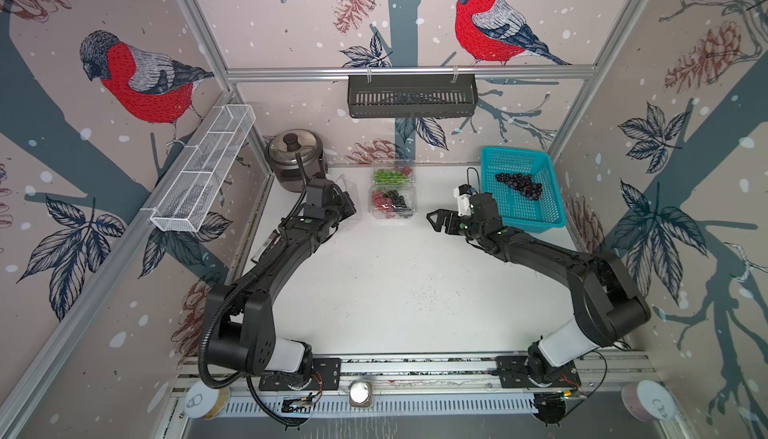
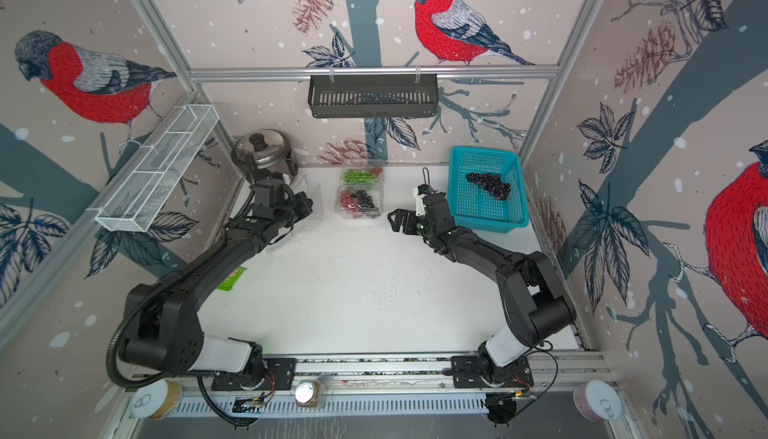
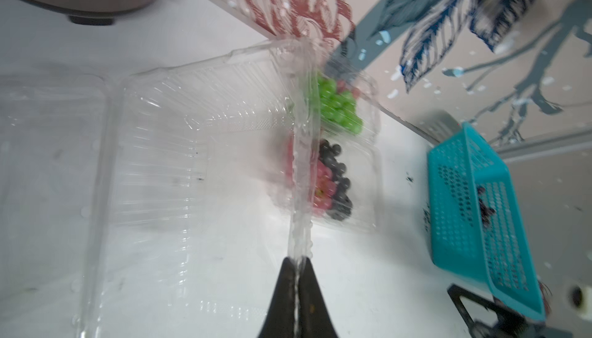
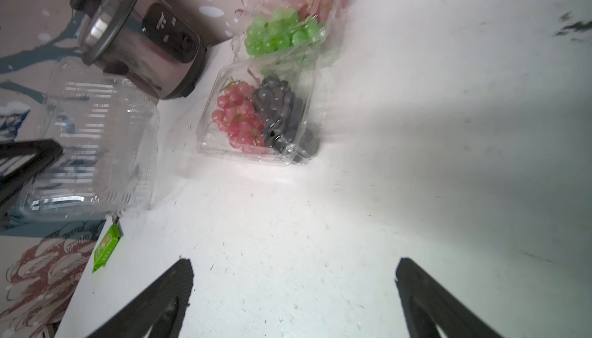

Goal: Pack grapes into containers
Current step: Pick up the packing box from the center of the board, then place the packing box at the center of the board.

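My left gripper [image 3: 298,259] is shut on the thin rim of an empty clear container [image 3: 192,160], which hangs open in the air near the rice cooker; in a top view this gripper [image 1: 349,205] is at the box's edge. Two more containers sit mid-back: one with green and red grapes [image 1: 392,176], one with red and dark grapes [image 1: 392,202]. A dark bunch of grapes [image 1: 519,185] lies in the turquoise basket [image 1: 523,214]. My right gripper [image 1: 434,220] hovers open and empty between the basket and the filled boxes, its fingers [image 4: 179,275] wide apart over bare table.
A steel rice cooker [image 1: 291,154] stands at the back left corner. A small green packet [image 4: 107,250] lies on the table's left side, under my left arm. A white wire rack [image 1: 203,171] and a black shelf [image 1: 411,96] hang on the walls.
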